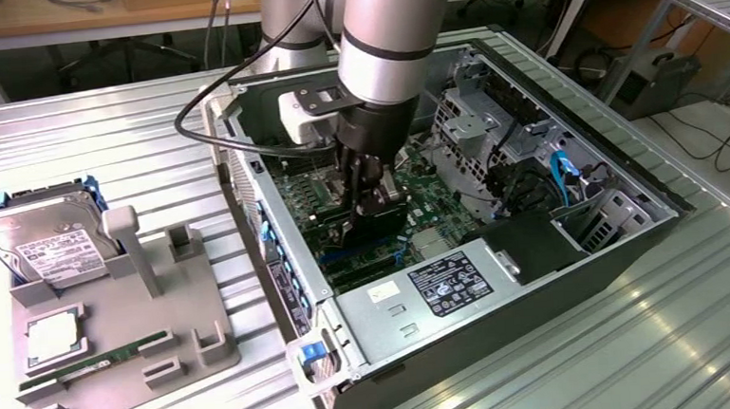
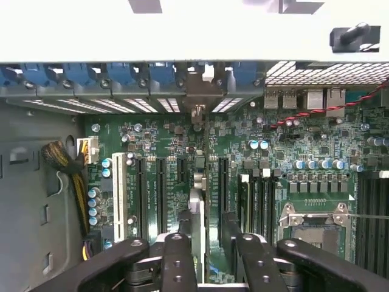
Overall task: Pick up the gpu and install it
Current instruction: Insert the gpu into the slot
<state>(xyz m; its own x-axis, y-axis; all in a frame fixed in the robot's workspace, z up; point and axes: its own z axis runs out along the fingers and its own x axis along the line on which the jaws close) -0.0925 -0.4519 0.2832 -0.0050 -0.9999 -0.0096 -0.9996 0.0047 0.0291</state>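
**A:** How far along does the install look?

**B:** Nearly done, I'd say. The gpu point(image 2: 196, 204) stands on edge in one of the long slots of the motherboard point(image 2: 316, 152), inside the open computer case point(image 1: 475, 340). Its metal bracket point(image 2: 200, 91) sits against the case's rear wall, in line with the row of blue slot clips point(image 2: 130, 73).

**A:** Is the gripper holding it?

**B:** It doesn't look that way. In the wrist view the gripper point(image 2: 211, 246) straddles the card with its fingers point(image 2: 176, 255) apart, and a strip of green board shows between the card and one finger. I read that as a part-open stance, though the other finger sits very close to the card.

**A:** So what's left?

**B:** I can't confirm the card is pressed fully home, because its lower edge and the slot latch are hidden. I can't tell whether the bracket is secured either.

**A:** And the card itself?

**B:** It's thin, flat and black, seen edge-on, with a pale silvery strip along the edge nearest the camera. In the exterior view it's a dark slab right under the gripper point(image 1: 375, 204), upright and about square to the board.

**A:** Anything outside the case?

**B:** On the exterior view's left, a grey fixture point(image 1: 202, 343) holds the hard drive point(image 1: 44, 245) and the green memory stick point(image 1: 96, 359), well apart from the arm
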